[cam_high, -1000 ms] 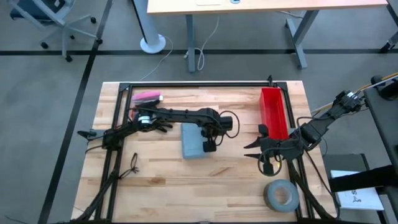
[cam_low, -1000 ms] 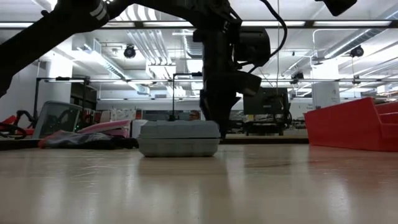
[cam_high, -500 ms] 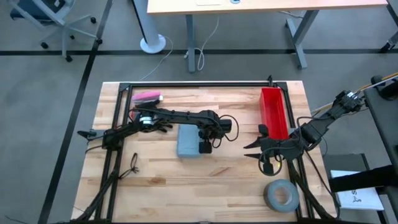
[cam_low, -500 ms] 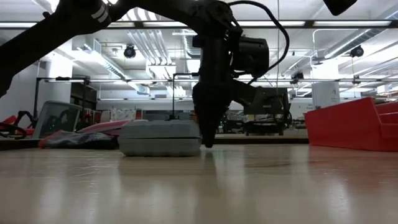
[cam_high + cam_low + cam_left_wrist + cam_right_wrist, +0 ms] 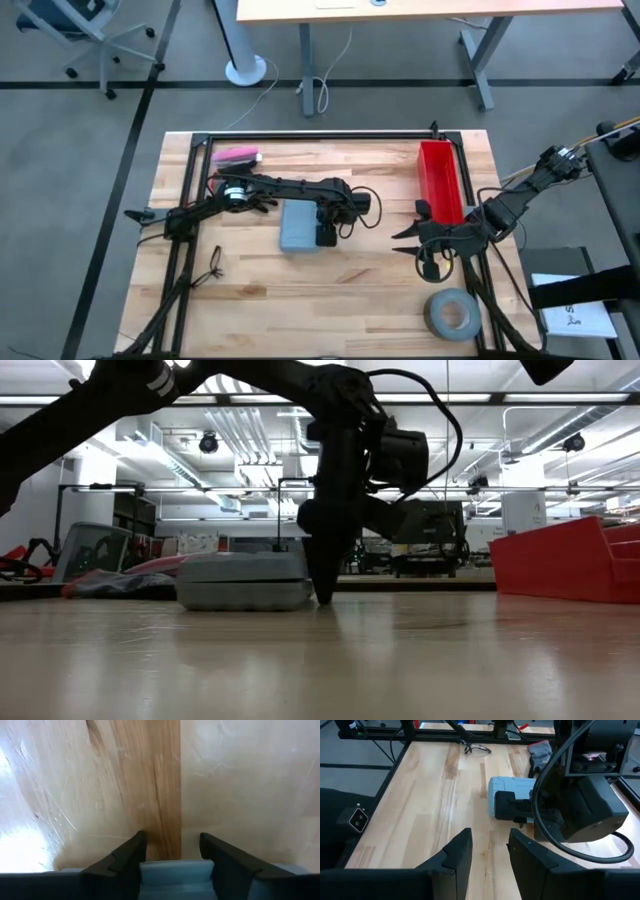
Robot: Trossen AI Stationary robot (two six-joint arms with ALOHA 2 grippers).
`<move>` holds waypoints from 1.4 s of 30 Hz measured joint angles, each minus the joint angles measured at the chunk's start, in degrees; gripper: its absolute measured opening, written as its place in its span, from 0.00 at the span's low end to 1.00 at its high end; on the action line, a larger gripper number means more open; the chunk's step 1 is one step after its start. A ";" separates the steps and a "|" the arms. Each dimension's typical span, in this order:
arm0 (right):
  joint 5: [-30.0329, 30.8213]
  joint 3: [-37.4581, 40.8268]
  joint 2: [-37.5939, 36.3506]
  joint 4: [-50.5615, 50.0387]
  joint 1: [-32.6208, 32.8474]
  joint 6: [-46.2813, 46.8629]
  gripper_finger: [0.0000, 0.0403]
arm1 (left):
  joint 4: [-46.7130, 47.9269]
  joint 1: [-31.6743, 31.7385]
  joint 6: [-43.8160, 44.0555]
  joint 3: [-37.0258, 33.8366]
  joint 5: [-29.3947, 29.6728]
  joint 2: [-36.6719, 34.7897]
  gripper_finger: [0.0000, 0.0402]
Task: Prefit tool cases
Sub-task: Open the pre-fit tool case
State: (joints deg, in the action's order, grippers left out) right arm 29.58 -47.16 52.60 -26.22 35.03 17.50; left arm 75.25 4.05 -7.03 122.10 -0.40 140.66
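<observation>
Case [image 5: 293, 226] lies flat and closed near the middle of the table [image 5: 330, 300], grey-blue, lid up. Left gripper [image 5: 326, 235] is down at the case's right edge, pointing at the tabletop; in the low view its fingers [image 5: 322, 575] reach down to the wood right beside the case [image 5: 242, 580]. The left wrist view shows the two fingers [image 5: 127, 857] parted a little with a strip of the case [image 5: 175, 877] between them, so the jaws are partly open and straddle the case edge; whether they actually pinch it cannot be told. Right gripper [image 5: 405, 240] hangs off to the right of the case, well apart from it, just by the near end of the red bin [image 5: 439, 180]; its fingers [image 5: 455, 852] are spread with nothing between them. Tape roll [image 5: 451, 312] sits at the table's near right corner. A pink item [image 5: 236, 155] lies at the far left.
</observation>
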 joint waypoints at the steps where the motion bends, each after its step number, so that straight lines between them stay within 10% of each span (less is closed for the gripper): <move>1: -0.02 0.00 0.00 0.00 0.00 0.02 0.26 | 0.14 -0.02 0.00 0.12 -0.06 0.00 0.43; 42: 0.25 0.00 3.53 1.37 -0.02 1.82 0.30 | 14.85 -2.17 4.97 9.12 -0.18 -2.09 0.47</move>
State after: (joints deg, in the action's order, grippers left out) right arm 29.83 -47.16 56.13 -24.85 35.00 19.31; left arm 90.10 1.88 -2.06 131.22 -0.58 138.57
